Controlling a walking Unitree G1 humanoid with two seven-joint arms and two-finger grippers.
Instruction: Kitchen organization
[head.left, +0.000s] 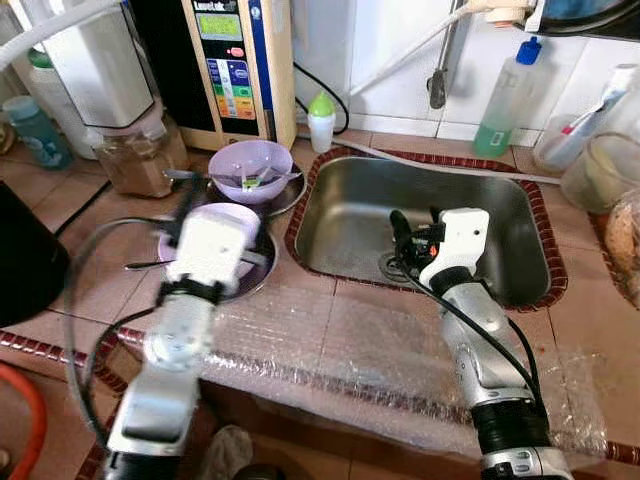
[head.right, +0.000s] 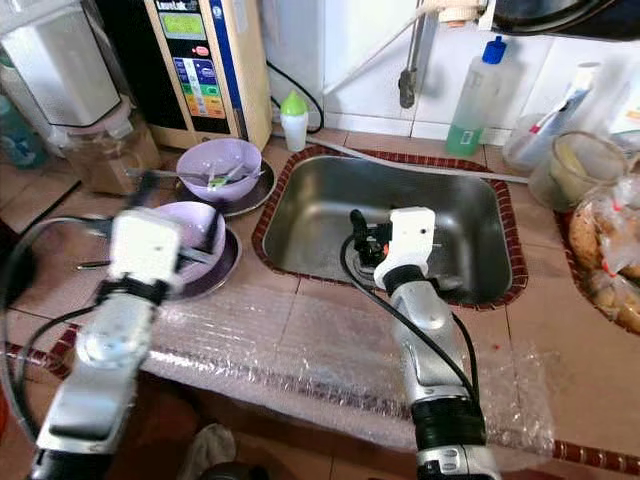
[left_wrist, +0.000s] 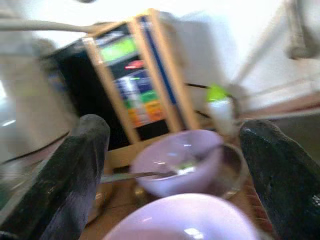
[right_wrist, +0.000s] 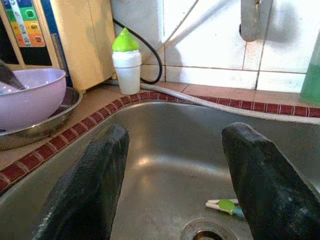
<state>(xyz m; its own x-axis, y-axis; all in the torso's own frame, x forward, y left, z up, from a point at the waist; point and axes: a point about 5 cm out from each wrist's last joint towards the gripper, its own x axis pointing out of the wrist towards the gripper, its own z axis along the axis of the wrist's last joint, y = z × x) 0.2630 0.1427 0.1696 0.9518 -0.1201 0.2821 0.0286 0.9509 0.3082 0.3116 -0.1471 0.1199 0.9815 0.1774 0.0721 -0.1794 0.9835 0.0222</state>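
Two lilac bowls stand on the counter left of the steel sink (head.left: 345, 215). The far bowl (head.left: 248, 166) rests on a metal plate and holds a spoon and something green. The near bowl (head.right: 196, 226) sits on a dark plate, partly hidden by my left wrist. My left gripper (left_wrist: 175, 129) is blurred and hovers open just above the near bowl, pointing at the far one. My right gripper (right_wrist: 179, 134) hangs open over the sink basin with nothing between its fingers. A small green and white item (right_wrist: 223, 205) lies by the drain.
A water machine (head.left: 235, 60) and a white bottle with a green cap (head.left: 321, 120) stand at the back. A green soap bottle (head.left: 505, 100) is behind the sink and a plastic tub (head.left: 600, 170) is right of it. Bubble wrap (head.left: 330, 350) covers the counter's front edge.
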